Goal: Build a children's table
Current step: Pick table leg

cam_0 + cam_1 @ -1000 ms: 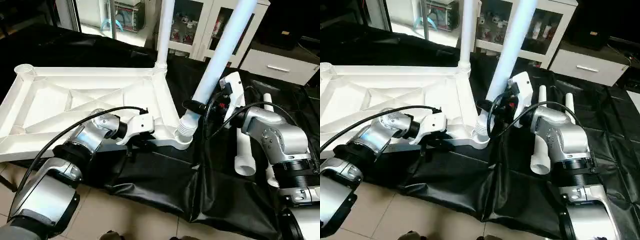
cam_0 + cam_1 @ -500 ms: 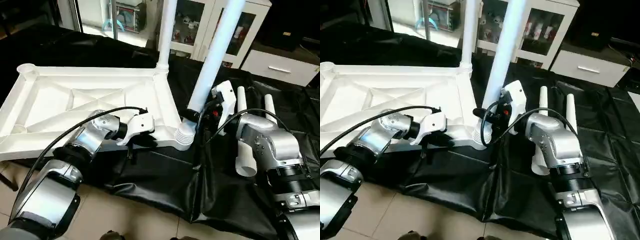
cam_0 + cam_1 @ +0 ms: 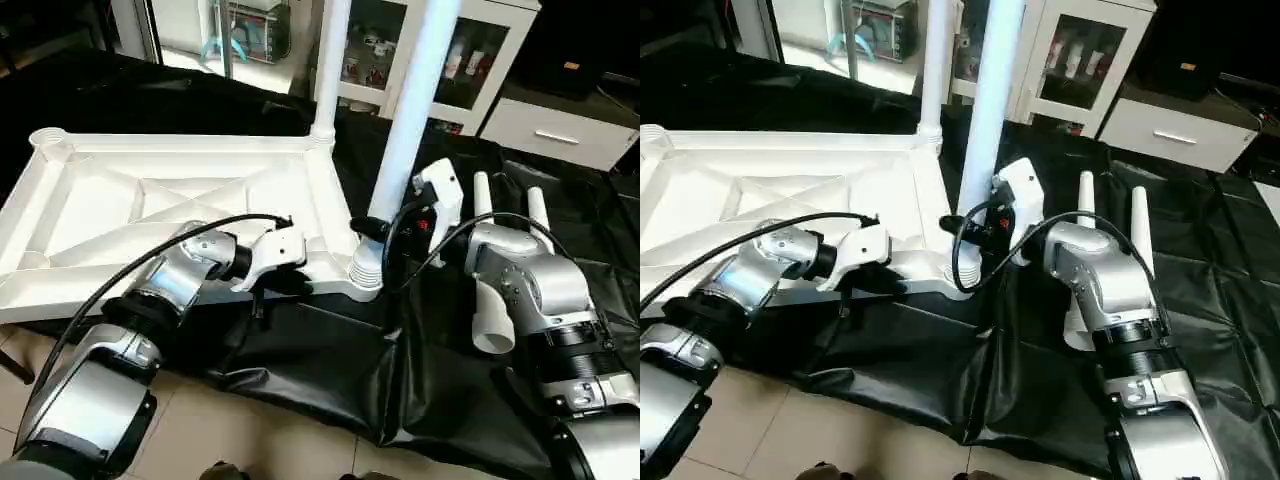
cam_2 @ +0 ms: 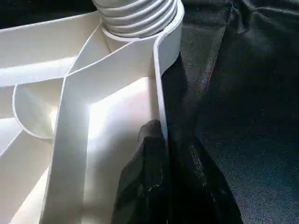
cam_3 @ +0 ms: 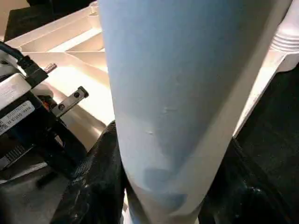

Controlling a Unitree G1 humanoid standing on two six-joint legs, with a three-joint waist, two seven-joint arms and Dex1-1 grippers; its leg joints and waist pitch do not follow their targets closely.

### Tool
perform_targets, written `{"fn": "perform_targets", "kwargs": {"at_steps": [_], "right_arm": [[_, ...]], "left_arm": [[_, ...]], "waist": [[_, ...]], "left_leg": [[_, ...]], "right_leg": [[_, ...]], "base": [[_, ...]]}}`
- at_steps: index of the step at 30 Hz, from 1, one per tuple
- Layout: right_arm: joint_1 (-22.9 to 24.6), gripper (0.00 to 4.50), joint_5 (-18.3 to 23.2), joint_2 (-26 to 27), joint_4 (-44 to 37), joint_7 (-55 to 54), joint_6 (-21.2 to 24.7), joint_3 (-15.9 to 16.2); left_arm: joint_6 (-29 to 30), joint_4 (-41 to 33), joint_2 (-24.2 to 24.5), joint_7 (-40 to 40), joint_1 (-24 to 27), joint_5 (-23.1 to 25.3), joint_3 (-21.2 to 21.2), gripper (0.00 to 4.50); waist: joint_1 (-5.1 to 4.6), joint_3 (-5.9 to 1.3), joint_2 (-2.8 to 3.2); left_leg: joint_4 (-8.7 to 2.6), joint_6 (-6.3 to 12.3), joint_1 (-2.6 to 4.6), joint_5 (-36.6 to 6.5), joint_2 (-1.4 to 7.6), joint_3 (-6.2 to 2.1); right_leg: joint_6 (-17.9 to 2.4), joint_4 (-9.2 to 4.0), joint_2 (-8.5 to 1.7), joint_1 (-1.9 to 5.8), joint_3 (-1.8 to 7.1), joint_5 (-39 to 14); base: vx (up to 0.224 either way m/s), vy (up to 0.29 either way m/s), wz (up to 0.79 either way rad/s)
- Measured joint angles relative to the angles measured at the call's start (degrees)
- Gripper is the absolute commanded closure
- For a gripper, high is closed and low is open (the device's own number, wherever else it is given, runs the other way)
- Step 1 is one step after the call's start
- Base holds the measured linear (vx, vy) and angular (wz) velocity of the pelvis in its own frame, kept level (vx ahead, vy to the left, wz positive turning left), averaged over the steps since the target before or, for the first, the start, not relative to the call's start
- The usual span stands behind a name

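The leg (image 3: 405, 120) has swung from leaning to nearly upright; its long axis rises from the near corner socket (image 3: 366, 275). Right gripper (image 3: 375, 225) clasps its base; left gripper (image 4: 161, 154) pinches the tabletop (image 3: 150, 200) rim beside it.

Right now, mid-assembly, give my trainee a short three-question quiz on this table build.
1. True or false: the left gripper is shut on the rim of the tabletop.
2. How many legs stand upright in corner sockets: A one, B two, C four?
3. What does the right gripper clasp?

Key: 1 true. 2 B: the near leg and the far leg. 3 The near leg, just above its ribbed base.
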Motion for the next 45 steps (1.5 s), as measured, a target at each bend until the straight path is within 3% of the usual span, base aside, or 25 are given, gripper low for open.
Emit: {"fn": "perform_targets", "kwargs": {"at_steps": [19, 23, 33, 45], "right_arm": [[-0.9, 2.68, 2.8, 1.4, 5.2, -1.3, 0.8, -4.3], [1.9, 2.68, 4.1, 2.4, 4.2, -2.1, -0.6, -6.8], [7.3, 2.69, 5.6, 3.3, -0.6, -4.0, -2.2, -8.5], [14.1, 2.69, 4.5, 3.7, -8.9, -6.4, -5.7, -6.6]], "left_arm": [[1.0, -1.5, 0.1, -0.2, 0.5, 0.6, 0.2, 4.50], [1.1, -1.7, 0.1, -0.2, 0.6, 0.7, 0.5, 4.50], [1.2, -1.8, -0.1, -0.2, 0.9, 0.9, 0.6, 4.50], [0.9, -1.6, -0.4, 0.0, 0.9, 1.0, 0.7, 4.50]], "waist": [[0.13, -0.02, -0.03], [0.13, -0.06, -0.09], [0.26, -0.08, -0.08], [0.31, -0.09, -0.06]], "left_leg": [[-0.11, 0.02, 0.01, 0.0, 0.00, 0.06], [-0.13, 0.04, 0.03, 0.0, -0.01, 0.07], [-0.31, 0.03, 0.34, 0.0, -0.03, 0.08], [-0.46, 0.02, 0.48, 0.0, -0.07, 0.08]], "right_leg": [[0.0, -0.15, 0.00, 0.03, 0.00, 0.0], [0.0, -0.21, -0.01, 0.06, 0.01, 0.0], [0.4, -0.30, -0.02, 0.33, 0.01, -0.3], [0.7, -0.33, -0.06, 0.45, 0.02, -0.5]], "base": [[0.000, 0.000, 0.00], [0.000, 0.000, 0.00], [0.000, 0.000, 0.00], [0.000, 0.000, 0.00]]}}
